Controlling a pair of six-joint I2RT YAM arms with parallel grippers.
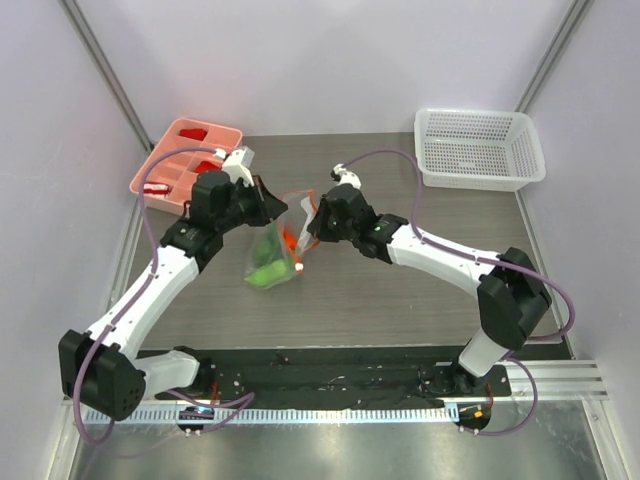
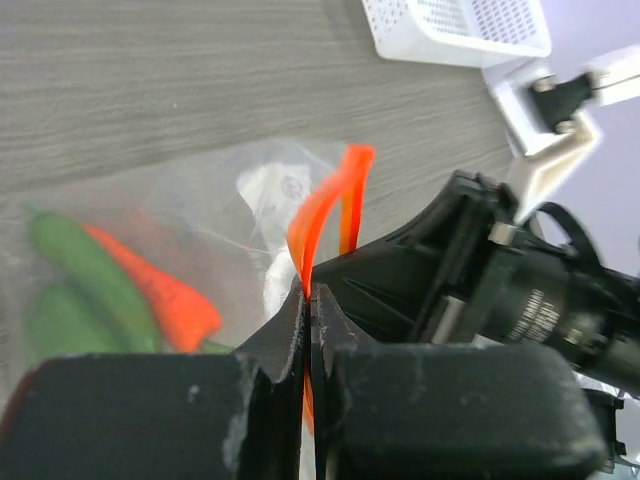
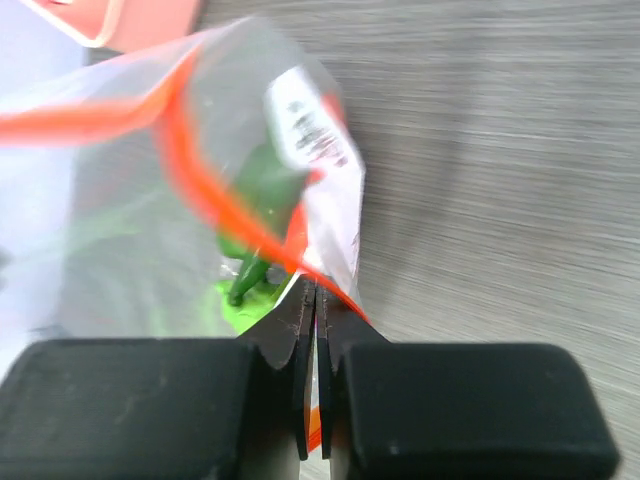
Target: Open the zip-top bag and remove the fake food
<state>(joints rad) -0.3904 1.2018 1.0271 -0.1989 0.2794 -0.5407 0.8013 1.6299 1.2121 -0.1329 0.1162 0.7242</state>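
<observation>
The clear zip-top bag [image 1: 272,252] hangs lifted between my two grippers, its orange-red zip strip [image 1: 297,205] at the top and spread into a loop. My left gripper [image 1: 278,208] is shut on the left side of the strip [image 2: 318,215]. My right gripper [image 1: 310,228] is shut on the right side of the strip [image 3: 190,170]. Inside the bag lie the fake food pieces: a dark green chili [image 2: 85,265], an orange-red carrot piece [image 2: 165,295], a green pepper [image 3: 262,195] and a light green piece [image 1: 265,272].
A pink tray [image 1: 150,178] holding small red blocks sits at the back left. A white mesh basket [image 1: 480,150] stands at the back right. The bag carries a white label [image 3: 308,125].
</observation>
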